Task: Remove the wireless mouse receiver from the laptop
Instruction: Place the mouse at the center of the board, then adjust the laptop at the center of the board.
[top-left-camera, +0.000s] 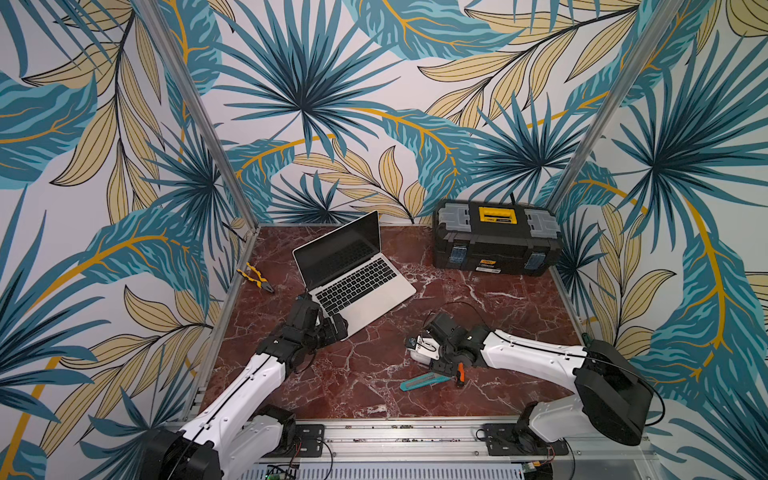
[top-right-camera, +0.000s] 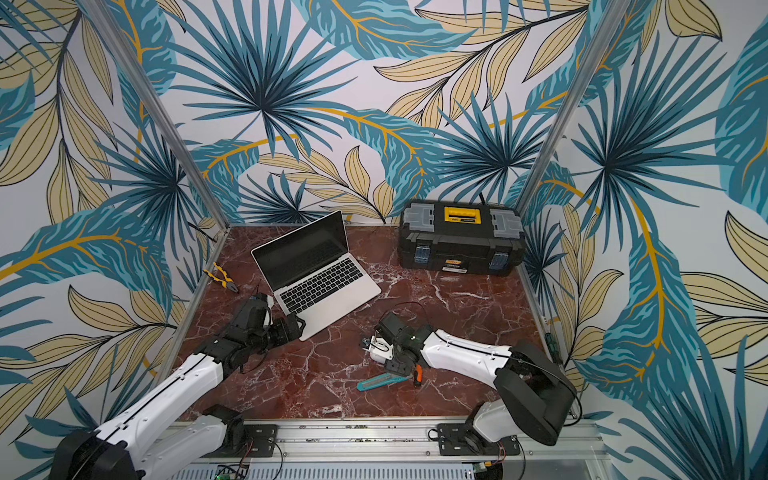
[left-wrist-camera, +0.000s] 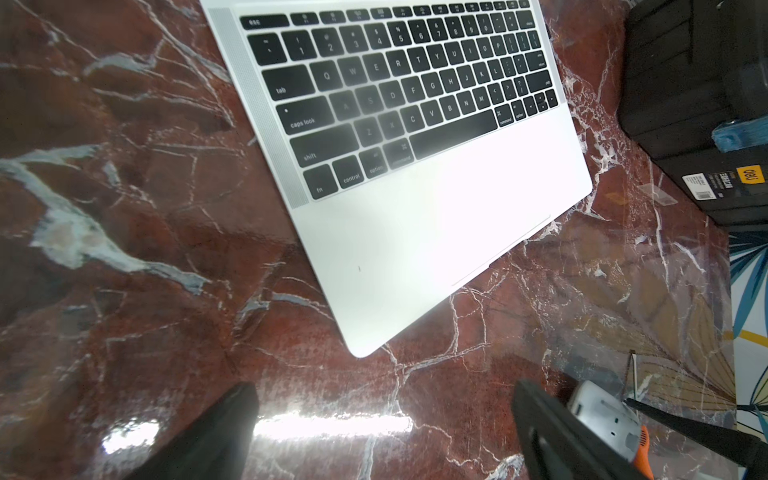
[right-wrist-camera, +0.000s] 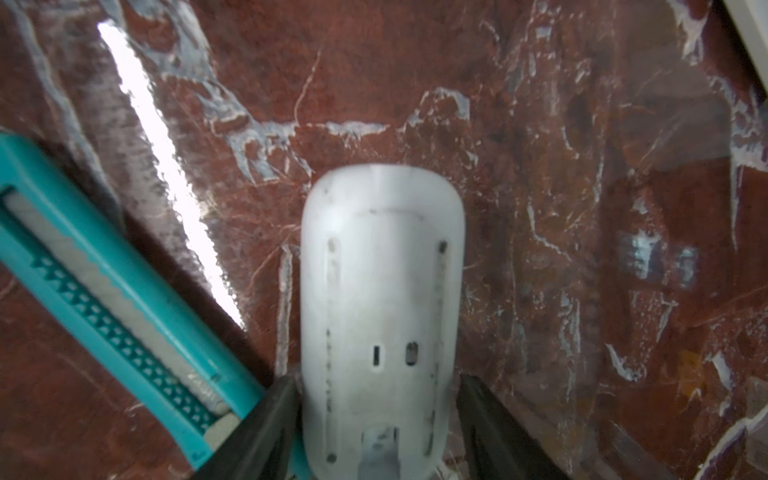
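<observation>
"Where is the laptop (top-left-camera: 353, 276)?"

"Open on the red table (top-left-camera: 374, 390), a bit left of the middle in both top views. Its dark screen stands up there. The left wrist view shows only keys and pad."

"The left gripper (left-wrist-camera: 386, 440)?"

"Spread wide at the bottom of that view. The laptop's corner is just above the gap."

"The right gripper (right-wrist-camera: 376, 432)?"

"From the top it half hides a white mouse (top-left-camera: 420, 351). Its wrist view shows the mouse belly up between the fingers (right-wrist-camera: 257, 436), next to a teal cutter (right-wrist-camera: 104, 299). I cannot tell if they squeeze it."

"The receiver?"

"Too small to find."
</observation>
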